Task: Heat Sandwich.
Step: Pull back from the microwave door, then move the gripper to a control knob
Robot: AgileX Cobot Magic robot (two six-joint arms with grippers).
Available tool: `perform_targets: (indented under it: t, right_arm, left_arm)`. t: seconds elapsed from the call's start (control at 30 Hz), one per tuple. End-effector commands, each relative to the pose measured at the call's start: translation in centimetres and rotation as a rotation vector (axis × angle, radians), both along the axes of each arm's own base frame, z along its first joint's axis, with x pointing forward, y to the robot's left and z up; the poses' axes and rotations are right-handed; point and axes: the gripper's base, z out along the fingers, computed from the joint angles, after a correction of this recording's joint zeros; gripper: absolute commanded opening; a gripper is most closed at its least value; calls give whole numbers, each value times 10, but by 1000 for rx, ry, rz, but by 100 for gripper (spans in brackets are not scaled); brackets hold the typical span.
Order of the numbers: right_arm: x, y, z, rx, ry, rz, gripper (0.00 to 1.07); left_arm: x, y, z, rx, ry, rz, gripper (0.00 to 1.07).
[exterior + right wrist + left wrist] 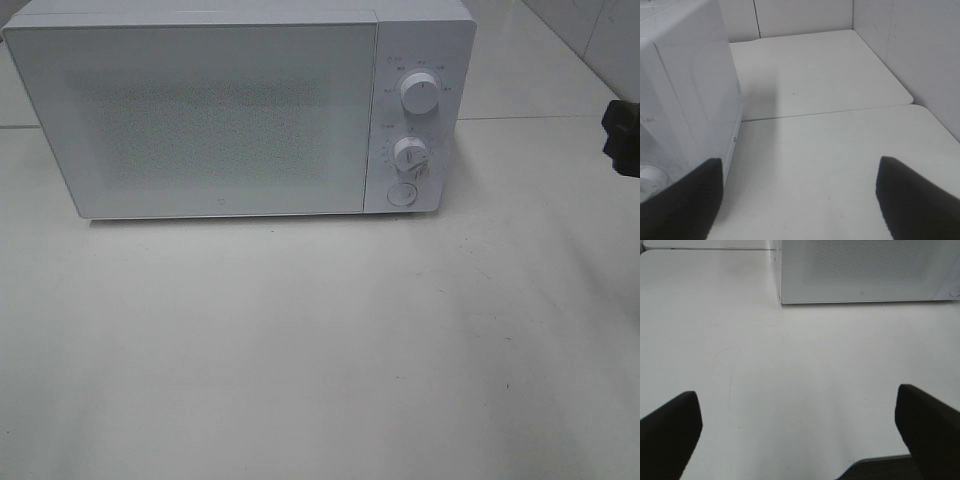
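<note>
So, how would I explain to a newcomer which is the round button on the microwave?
Find the boxy white microwave oven at the back of the white table. Its control panel is the narrow strip at its right end. The flat round white button is lowest there, below two raised knobs.

Left gripper [796,392]: jaws spread wide, nothing between. Right gripper [800,161]: jaws apart, nothing held. Right arm [622,135]: dark part at right edge, exterior view.

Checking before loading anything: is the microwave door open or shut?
Shut. The microwave door lies flush with the control panel, with no gap along its edge, and the inside cannot be seen.
</note>
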Motion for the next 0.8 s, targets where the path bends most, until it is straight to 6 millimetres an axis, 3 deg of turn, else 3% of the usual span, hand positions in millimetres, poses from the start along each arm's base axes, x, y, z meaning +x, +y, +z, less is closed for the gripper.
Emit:
perform_targets:
  t: [0.03,0.2,0.67,0.8]
  right_arm:
    - [2,12,-2,-52,-33,14,76]
    - [4,34,-8,-105,-63,8,76]
    - [3,71,-31,-104,-71,-10,76]
    - [13,94,-37,-111,-61,40,76]
  left_arm:
    - [-3,0,0,-6,-27,4,98]
    - [-3,0,0,-6,-27,4,98]
    - [-3,0,0,-6,-27,4,98]
    - [-3,0,0,-6,-27,4,98]
